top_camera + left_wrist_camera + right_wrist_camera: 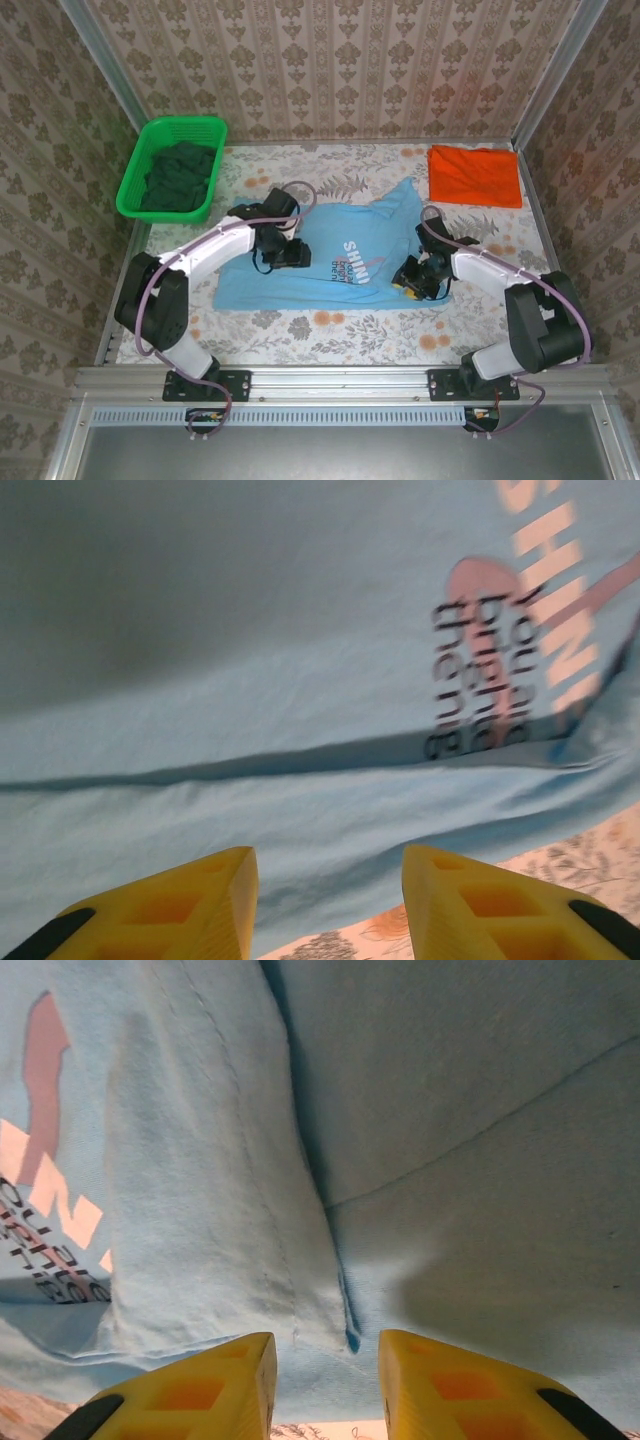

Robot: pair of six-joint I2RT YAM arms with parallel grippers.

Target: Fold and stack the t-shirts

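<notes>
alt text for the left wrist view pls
A light blue t-shirt lies spread under the left hand, whose yellow fingers stand apart, holding nothing. A fold line crosses it, its print sits upper right, floral tablecloth lower right.

Table (330, 325) in front of me: flat, floral-print top, walls on 3 sides. Far L corner: green basket (135, 185), sitting flat on the top. Far R corner: orange shirt (475, 176), folded to a rectangle, lying flat. Ctr: blue shirt (320, 285), spread out, partly folded over itself, print up, creased. Blue & orange close together. Basket near the blue's far L, not touching.
</notes>
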